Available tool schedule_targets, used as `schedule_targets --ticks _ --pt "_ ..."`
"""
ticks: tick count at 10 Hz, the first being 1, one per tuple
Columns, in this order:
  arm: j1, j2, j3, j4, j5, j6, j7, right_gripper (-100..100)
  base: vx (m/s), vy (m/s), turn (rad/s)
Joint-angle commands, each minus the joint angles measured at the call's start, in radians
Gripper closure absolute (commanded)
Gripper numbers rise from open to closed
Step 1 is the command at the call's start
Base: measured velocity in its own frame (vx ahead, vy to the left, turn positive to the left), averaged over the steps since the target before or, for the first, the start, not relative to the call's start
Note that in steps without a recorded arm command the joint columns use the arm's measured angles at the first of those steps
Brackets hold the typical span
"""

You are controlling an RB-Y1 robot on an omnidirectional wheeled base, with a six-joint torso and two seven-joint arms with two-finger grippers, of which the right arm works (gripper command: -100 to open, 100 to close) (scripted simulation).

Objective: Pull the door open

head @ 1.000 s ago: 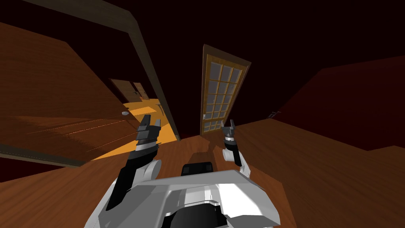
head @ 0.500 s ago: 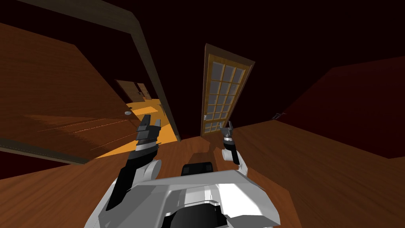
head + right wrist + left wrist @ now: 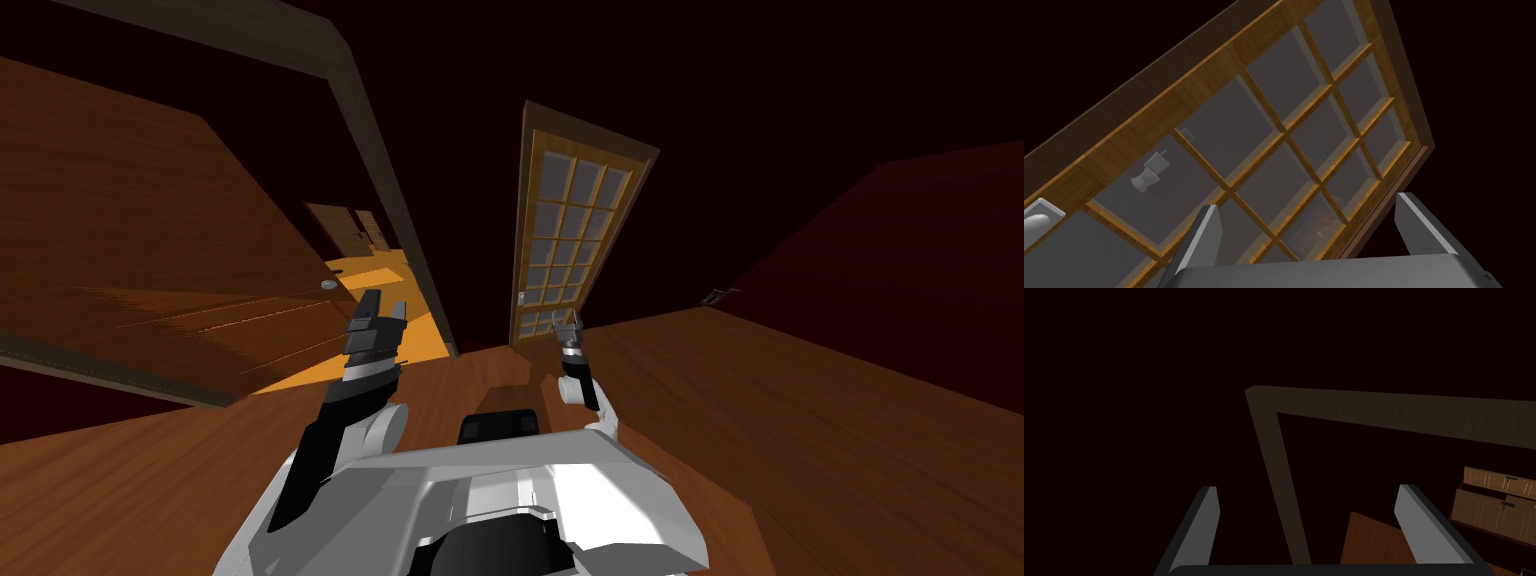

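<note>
— while the right gripper hangs low in front of the door, is any of the pull done?
— none, by the look of it. the door, glazed in a grid of panes, stands straight ahead and looks shut. nothing grips it.
— claw state?
— right fingers apart and empty, aimed at the lower panes. the handle sits at the door's left edge, off to one side of those fingers and apart from them. left gripper likewise apart and empty, raised toward the dark post of the open doorway on the left.
— what is left?
— judged: nearly all of it. the approach looks still under way. to do: bring the right gripper across to the handle, close on it, turn it if it needs turning, then draw back.
— risks?
— the handle is small, so a miss could close the fingers on air or on a glazing bar. the robot stands some way back, but once it is close the swing may need room.
</note>
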Motion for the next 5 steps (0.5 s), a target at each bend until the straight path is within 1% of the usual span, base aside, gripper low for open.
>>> schedule_targets --ticks 1,2,3,4,5 --pt "-0.007 -0.003 0.0 0.029 -0.003 -0.007 -0.021 -100 0.047 -0.013 0.036" --pt "-0.022 -0.007 0.001 0.071 -0.008 -0.013 -0.055 -100 0.053 -0.011 0.064" --pt "-0.037 -0.01 0.001 0.1 -0.013 -0.019 -0.085 -100 0.075 -0.026 0.119" --pt "-0.037 -0.01 0.001 0.113 -0.013 -0.019 -0.089 -100 0.059 -0.019 0.032" --pt "-0.052 -0.014 0.002 0.154 -0.018 -0.026 -0.124 -100 0.06 -0.011 0.048"
